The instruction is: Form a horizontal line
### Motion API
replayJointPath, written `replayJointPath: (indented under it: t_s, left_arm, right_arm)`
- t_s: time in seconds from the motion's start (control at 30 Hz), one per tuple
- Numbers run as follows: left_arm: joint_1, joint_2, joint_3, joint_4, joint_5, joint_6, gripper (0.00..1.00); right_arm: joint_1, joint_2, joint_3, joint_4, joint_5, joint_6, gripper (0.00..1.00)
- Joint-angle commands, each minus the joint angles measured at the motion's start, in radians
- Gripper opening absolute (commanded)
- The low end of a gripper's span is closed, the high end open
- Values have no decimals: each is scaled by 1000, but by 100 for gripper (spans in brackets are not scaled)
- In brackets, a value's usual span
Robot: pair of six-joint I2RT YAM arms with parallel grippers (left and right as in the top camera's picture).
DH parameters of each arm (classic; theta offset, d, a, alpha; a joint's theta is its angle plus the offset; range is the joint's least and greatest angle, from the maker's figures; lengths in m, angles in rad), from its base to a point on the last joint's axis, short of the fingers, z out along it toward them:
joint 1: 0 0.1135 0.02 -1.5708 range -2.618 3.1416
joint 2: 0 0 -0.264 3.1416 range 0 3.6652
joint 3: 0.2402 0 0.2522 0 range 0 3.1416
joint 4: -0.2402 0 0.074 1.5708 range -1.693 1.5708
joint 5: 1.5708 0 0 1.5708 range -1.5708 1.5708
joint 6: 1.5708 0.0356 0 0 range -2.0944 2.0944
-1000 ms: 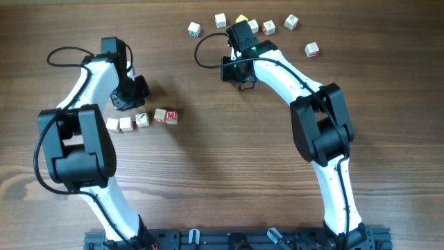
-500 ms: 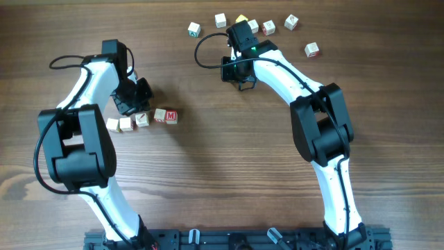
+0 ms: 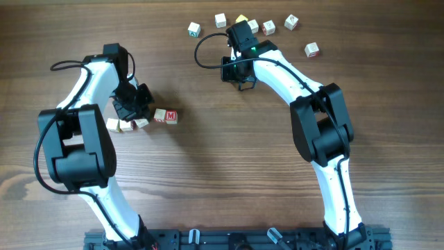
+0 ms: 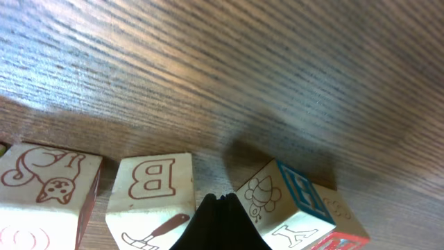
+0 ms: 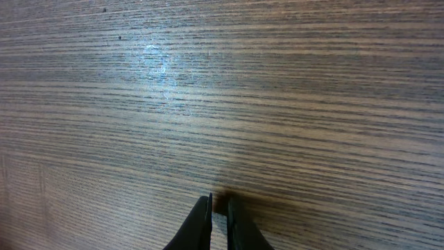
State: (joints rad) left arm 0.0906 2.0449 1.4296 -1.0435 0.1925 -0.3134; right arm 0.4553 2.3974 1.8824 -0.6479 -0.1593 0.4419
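Note:
The horizontal line [image 3: 142, 122] is a short row of pale wooden letter cubes left of centre. A red M cube [image 3: 171, 117] is its right end. The row bends, and the right cubes sit a little higher than the left ones. My left gripper [image 3: 138, 108] is shut and empty, low over the row's middle. In the left wrist view its tips [image 4: 222, 203] sit between a B cube [image 4: 149, 189] and a tilted cube with a turtle and a Y [image 4: 295, 208]. A cat cube [image 4: 45, 182] lies further left. My right gripper [image 3: 242, 84] is shut and empty over bare wood [image 5: 218, 205].
Several loose letter cubes lie scattered along the far edge, from one at the left [image 3: 194, 29] to one at the right [image 3: 312, 49]. The right arm's wrist is just below them. The arm bases stand at the near table edge.
My left gripper has moved down and slightly right, onto the row of cubes, and now covers part of its middle. The right arm has not moved.

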Motion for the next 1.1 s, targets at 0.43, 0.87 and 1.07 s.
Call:
replayJointPath:
  t_s: [0.43,0.87,1.07]
  left_arm:
    - [1,11,-5,-84,-38,49,4]
    - [1,11,-5,-117,-64,74,4]
    - [1,11,-5,-124,-80,74,4]
  right_arm:
    - [2,36,-42,-9,49,3,11]
    - [2,36,-42,-10,49,3,11]
    - [2,36,-43,-9,49,3,11]
